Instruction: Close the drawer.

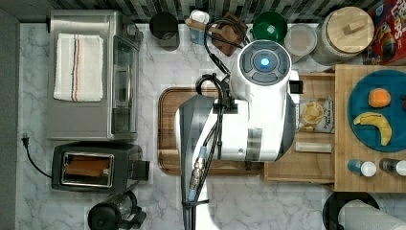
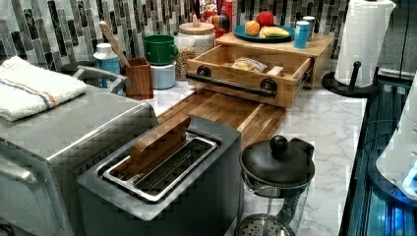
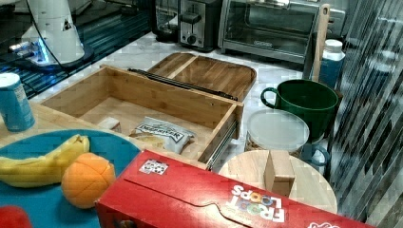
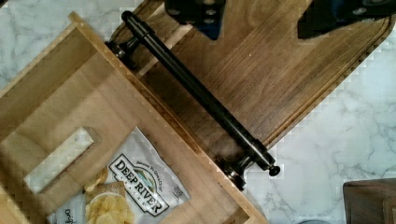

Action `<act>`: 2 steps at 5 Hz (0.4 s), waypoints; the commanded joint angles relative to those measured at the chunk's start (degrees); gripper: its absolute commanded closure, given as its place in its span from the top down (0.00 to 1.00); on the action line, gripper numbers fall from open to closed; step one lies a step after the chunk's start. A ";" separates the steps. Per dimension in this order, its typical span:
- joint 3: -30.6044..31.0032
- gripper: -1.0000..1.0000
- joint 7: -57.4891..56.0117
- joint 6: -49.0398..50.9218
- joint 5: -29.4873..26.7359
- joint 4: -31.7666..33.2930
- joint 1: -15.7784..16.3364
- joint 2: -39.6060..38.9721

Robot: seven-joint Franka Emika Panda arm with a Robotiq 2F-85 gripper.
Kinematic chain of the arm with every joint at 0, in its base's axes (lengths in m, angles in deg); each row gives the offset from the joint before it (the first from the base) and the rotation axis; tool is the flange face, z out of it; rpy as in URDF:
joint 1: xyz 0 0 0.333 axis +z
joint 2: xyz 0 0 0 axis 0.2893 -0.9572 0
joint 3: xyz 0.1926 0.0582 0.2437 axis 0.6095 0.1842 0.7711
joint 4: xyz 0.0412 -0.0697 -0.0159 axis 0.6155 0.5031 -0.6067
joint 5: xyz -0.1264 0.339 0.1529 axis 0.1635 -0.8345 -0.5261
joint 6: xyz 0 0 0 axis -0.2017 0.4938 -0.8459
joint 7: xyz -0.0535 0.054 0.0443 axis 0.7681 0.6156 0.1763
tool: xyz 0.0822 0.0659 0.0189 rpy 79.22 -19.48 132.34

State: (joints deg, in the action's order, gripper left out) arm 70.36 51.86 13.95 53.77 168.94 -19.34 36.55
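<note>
Drawer [image 3: 142,102] fully out: light, stiff wood on slides. Push flat on the bar handle [image 4: 196,91]. Gripper [image 4: 261,18] fingers spread, empty, hovering over the tray [image 4: 280,79]

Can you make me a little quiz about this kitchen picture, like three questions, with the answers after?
1. True or false: the drawer is pulled out and open.
2. What lies inside the drawer? A) a chip bag and a small pale block, B) a banana, C) a spoon.
3. Fill the gap: the drawer's long black handle hangs over the dark brown wooden ____.

Key
1. True. In the left view it sticks out from under the wood top with the teal plate.
2. A. The chip bag and the small block sit on the drawer floor; the banana is on the plate.
3. Tray. In the wrist view the handle runs across it.
</note>
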 commanded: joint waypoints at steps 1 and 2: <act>0.37 0.00 -0.74 -0.07 0.06 0.01 -0.46 -0.02; 0.62 1.00 -3.01 1.18 -2.45 -0.74 -0.80 -0.58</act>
State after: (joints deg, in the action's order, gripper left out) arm 70.69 51.78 13.95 52.78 169.44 -20.07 36.04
